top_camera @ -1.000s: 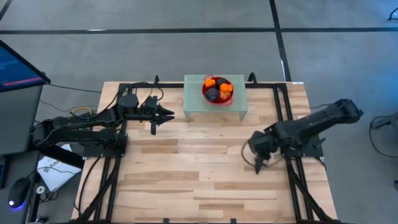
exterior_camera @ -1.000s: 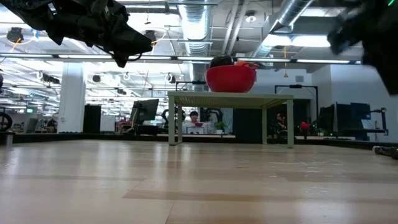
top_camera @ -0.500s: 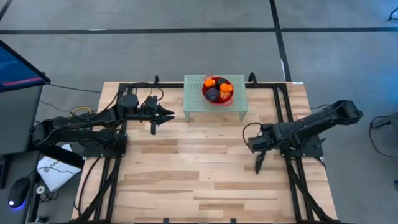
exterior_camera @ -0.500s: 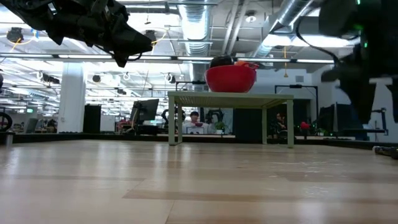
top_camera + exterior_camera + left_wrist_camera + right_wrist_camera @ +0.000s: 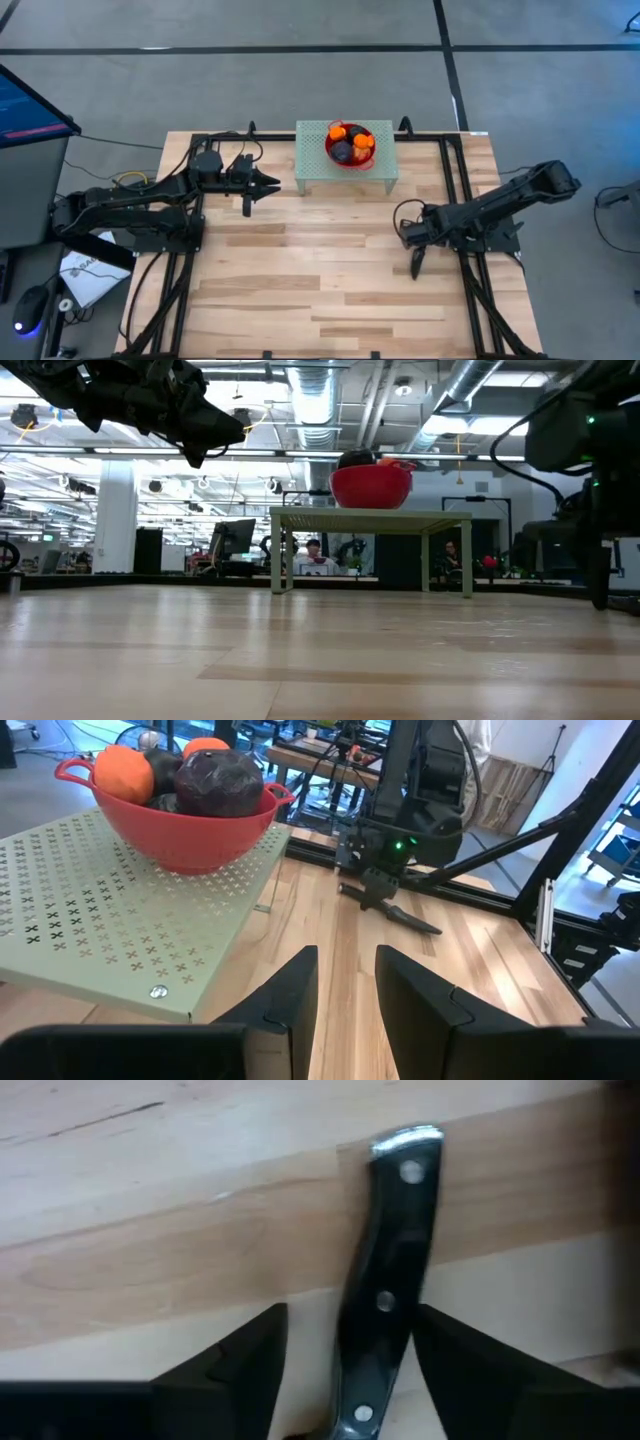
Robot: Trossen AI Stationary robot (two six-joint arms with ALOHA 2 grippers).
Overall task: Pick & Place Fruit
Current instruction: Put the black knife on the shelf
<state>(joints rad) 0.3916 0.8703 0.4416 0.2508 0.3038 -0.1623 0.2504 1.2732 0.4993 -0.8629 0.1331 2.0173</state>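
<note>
The fruit fills a red bowl (image 5: 329, 148) on a green perforated stand: orange ones (image 5: 338, 132) and dark purple ones (image 5: 343, 152), seen close in the left wrist view (image 5: 216, 784). My right gripper (image 5: 415, 243) is low over the table's right part, open, fingers pointing down on either side of the black riveted handle (image 5: 392, 1250) of a knife (image 5: 417, 264) lying flat on the wood. My left gripper (image 5: 268, 184) hovers left of the stand, open by a narrow gap (image 5: 346, 990), holding nothing.
The green stand (image 5: 388, 172) sits at the table's far middle on thin legs (image 5: 278, 560). Black frame rails (image 5: 452, 160) run along the table's sides. Bare wood (image 5: 300, 270) lies between the arms and toward the near edge.
My right gripper has come down toward the table and the knife, its fingers now near the tabletop on either side of the handle. The knife has stayed where it lay. The left arm has kept still.
</note>
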